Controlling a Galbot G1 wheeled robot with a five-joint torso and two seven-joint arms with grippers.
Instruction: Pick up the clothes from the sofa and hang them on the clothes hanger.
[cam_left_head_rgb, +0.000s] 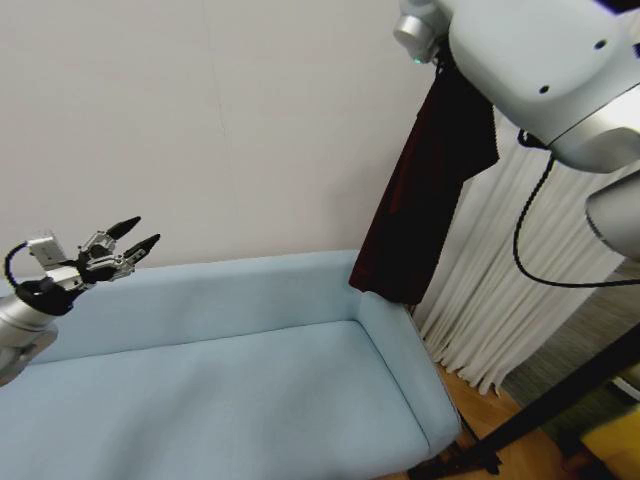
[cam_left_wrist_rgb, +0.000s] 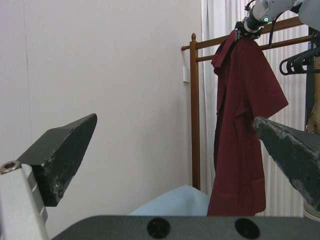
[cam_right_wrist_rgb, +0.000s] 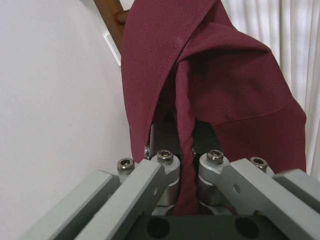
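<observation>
A plain white wall stands behind, with a small white plate fixed on it. A pleated white curtain hangs down to a wood floor, where a slanted black pole runs near a grey rug.

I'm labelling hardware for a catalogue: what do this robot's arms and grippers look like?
The left gripper has black pointed fingers on silver linkages, with a looping black cable. The right arm wears a glossy white shell with a black cable; the right gripper has grey bolted linkages.
</observation>
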